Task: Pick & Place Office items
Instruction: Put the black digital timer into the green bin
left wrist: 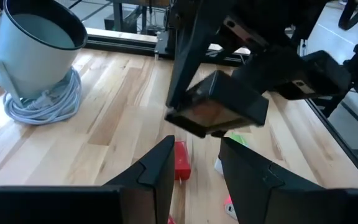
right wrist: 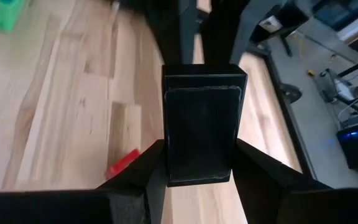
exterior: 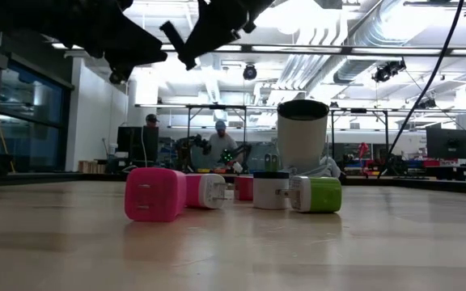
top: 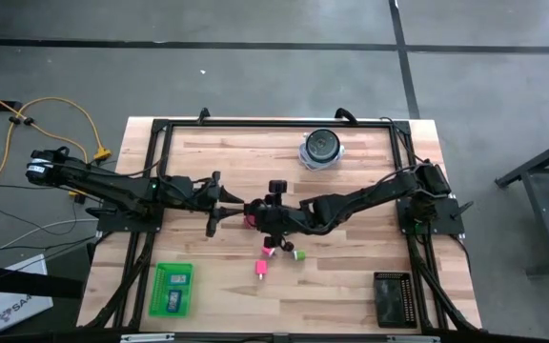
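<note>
Found a matte black rectangular plastic block [right wrist: 201,130] pinched across its long flat sides by the right pincer [right wrist: 199,155], above the middle of the wooden worktop [top: 351,286]. Judged it rigid, light, smooth, probably slippery. Saw the left pincer [left wrist: 196,155] slightly spread, empty, alongside.
</note>
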Robot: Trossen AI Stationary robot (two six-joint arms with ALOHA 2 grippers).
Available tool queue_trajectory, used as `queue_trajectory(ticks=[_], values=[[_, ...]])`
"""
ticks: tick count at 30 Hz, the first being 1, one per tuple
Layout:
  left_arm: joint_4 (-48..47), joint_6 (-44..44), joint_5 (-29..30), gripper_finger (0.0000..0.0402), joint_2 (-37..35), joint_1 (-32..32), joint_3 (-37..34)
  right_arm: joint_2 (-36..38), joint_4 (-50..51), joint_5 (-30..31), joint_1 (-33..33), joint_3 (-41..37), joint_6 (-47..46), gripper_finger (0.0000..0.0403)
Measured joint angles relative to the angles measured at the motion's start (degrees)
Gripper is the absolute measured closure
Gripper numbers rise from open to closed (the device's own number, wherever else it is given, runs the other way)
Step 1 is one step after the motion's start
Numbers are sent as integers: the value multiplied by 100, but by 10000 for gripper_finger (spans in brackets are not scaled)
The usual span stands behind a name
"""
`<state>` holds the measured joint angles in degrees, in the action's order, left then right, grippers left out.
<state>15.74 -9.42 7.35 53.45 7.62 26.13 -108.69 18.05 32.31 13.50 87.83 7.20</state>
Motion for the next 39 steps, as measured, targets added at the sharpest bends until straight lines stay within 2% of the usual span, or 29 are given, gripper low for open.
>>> queue_trajectory(ticks=[8, 15, 28, 31, 39], values=[[135, 786, 0, 277, 0, 0, 0, 297, -1, 82, -15, -2, -144, 257], [1167, 996, 0, 277, 0, 0, 0, 608, 34, 56, 113, -2, -162, 257], [1221, 1371, -71, 275, 86, 4, 0, 646, -92, -15, 227, 0, -147, 257], [1289, 1308, -210, 262, 125, 4, 0, 648, -131, -8, 225, 0, -144, 257], [1456, 1347, -302, 195, 195, 7, 0, 646, -119, -12, 225, 0, -142, 257]])
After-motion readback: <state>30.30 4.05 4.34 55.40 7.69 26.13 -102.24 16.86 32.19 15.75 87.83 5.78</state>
